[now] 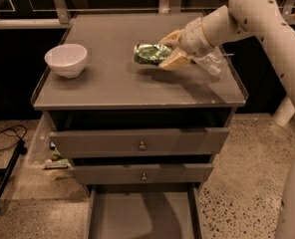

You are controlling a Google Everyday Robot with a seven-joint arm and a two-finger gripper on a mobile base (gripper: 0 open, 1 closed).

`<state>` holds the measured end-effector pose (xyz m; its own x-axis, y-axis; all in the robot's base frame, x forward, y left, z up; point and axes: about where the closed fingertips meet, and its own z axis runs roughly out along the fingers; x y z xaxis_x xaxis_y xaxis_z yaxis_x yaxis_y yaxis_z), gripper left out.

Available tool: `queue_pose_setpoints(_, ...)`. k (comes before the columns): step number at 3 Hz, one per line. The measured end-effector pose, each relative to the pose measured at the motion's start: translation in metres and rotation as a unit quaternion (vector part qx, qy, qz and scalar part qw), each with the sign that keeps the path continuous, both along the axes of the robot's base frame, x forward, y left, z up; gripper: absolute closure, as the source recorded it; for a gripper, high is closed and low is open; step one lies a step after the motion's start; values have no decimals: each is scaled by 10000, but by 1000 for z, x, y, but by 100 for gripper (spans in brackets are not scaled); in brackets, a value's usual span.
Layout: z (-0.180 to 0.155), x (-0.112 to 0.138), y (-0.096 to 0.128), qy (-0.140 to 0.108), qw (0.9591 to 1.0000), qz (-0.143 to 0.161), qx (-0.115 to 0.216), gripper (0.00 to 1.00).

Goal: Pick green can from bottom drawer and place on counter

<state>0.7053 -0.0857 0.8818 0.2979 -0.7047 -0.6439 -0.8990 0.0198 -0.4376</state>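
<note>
Most of the job looks done: the beige two-finger gripper (166, 50) clamps the shiny mottled green can (150, 53) sideways, low over the flat grey counter (122, 86); only setting down and release remain.

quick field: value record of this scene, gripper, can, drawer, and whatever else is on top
gripper: over the counter's right middle, shut on the can
can: green, held on its side; contact with the counter unclear
counter: grey top
bowl: white, upright, left side of the counter
bottle: clear, on the right side of the counter, beside the gripper
bottom drawer: pulled open
stage: can out of the drawer, not yet released
</note>
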Motion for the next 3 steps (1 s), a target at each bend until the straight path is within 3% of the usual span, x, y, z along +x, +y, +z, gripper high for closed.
queue_pose_setpoints(2, -31, 5, 3, 441, 9984, -16, -340, 94)
queue_pose_setpoints(3, -31, 5, 4, 442, 9984, -16, -340, 75)
